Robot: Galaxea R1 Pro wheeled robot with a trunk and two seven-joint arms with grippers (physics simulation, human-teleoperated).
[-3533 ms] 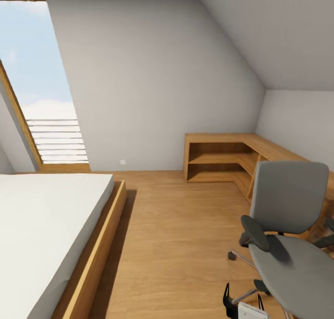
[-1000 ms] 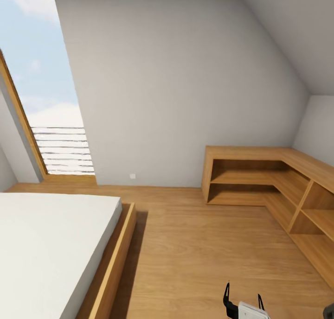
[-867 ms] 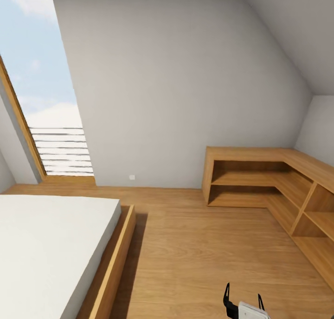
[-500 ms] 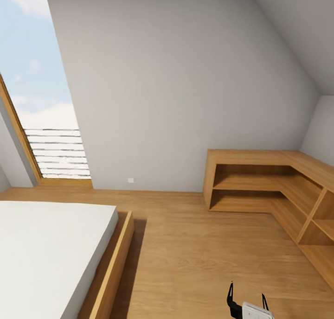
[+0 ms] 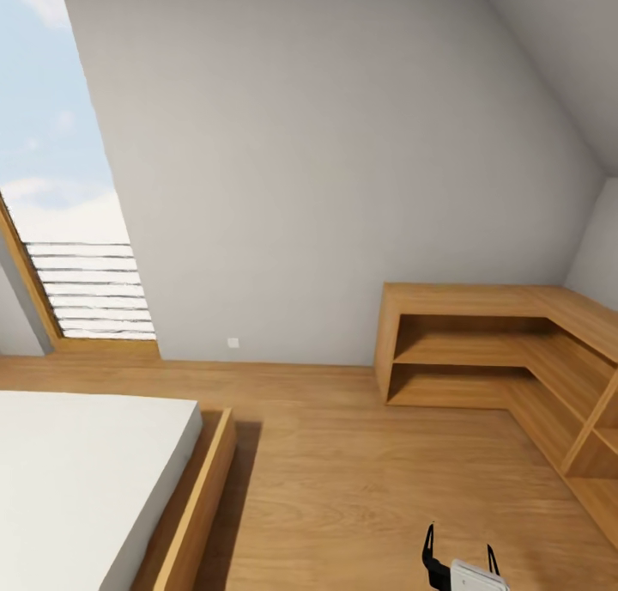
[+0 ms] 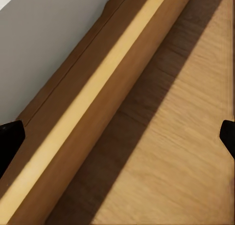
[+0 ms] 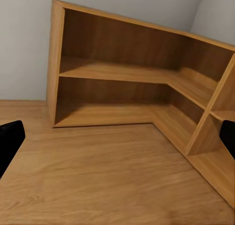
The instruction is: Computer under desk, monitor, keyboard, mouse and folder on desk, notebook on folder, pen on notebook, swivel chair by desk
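I have moved forward since the swivel chair filled my lower right view; the chair has gone from sight and the low wooden corner shelving (image 5: 506, 350) now sits right of centre. I am in the bedroom (image 5: 326, 144), none of the workspace things near me. My right claw (image 7: 117, 137) spreads wide, holding nothing, facing the shelving across bare wooden floor (image 5: 360, 471). My left claw (image 6: 117, 134) gapes equally wide and empty above the bed frame's wooden edge (image 6: 93, 92). The bed (image 5: 77, 479) lies left, with open floor between it and the shelving.
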